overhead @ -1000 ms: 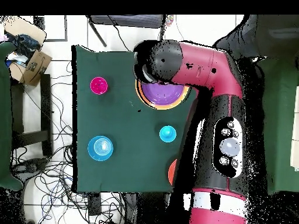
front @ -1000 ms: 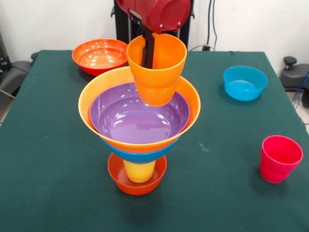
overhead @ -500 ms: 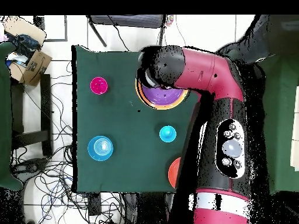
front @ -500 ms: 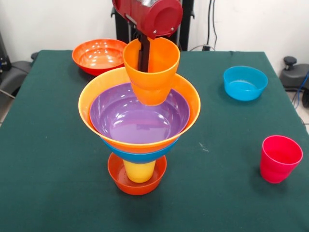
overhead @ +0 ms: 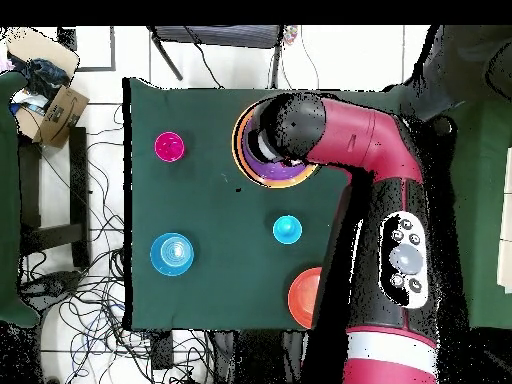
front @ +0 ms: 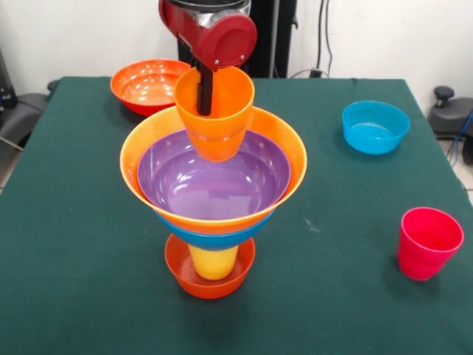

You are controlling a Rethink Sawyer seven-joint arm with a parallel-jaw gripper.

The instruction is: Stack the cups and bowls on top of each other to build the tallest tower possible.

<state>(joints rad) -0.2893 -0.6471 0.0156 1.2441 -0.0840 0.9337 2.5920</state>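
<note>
Orange cup (front: 215, 111), gripped by its rim in the gripper (front: 205, 92), is being shifted leftward above the purple bowl (front: 213, 181) topping the tower (front: 213, 194), suggesting placement is being lined up.

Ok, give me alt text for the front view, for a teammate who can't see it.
The gripper holds an orange cup above the purple bowl atop the tower, which stands on a green table. A red-orange bowl, a teal bowl and a red cup stand loose around it.
</note>
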